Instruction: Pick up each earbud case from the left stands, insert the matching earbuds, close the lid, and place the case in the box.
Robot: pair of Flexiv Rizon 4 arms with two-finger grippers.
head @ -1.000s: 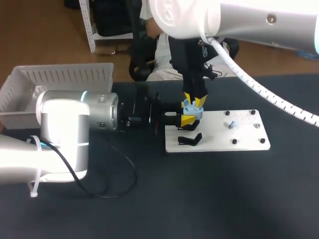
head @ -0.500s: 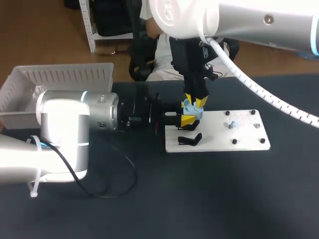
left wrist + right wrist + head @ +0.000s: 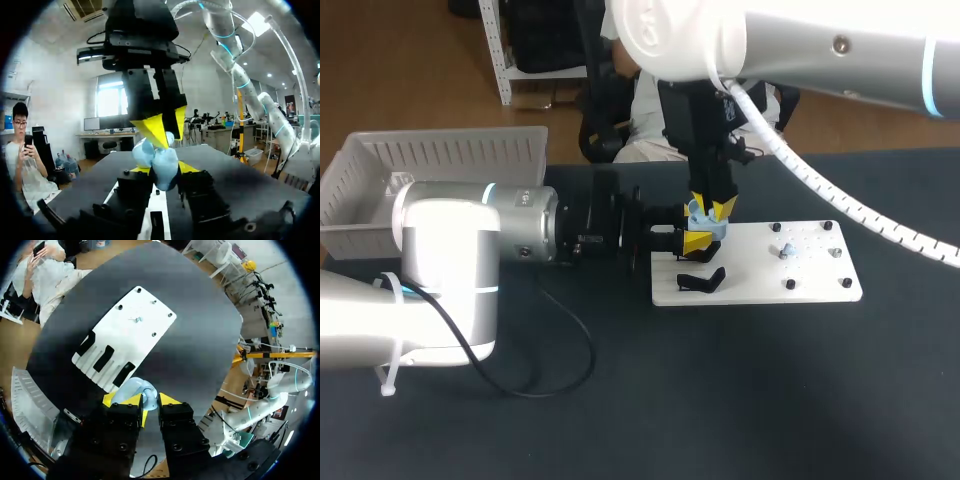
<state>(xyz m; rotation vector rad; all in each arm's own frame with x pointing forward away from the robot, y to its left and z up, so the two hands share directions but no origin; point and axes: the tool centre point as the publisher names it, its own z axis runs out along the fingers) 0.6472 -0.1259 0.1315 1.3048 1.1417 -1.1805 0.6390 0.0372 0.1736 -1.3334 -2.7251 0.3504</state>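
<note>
Insertion seems in hand: left gripper [image 3: 162,170] clamps the case [image 3: 165,165]; right gripper [image 3: 146,401] sits atop it, whether gripping I cannot tell. Next calls for straight seating, then fetching the remaining earbud before closing.

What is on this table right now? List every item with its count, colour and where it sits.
table: one, black, under everything
board: one, white, on the table right of middle
stands: three, black, in a row at the board's left end
earbud: one seen, pale blue, on the board's right half
earbud case: one, pale blue, held above the board's left end
box: one, white and slatted, at the table's far left corner
cable: one, black, looped on the table by the left arm
left gripper: one, yellow-tipped jaws shut on the earbud case
right gripper: one, yellow-tipped, right over the earbud case
</note>
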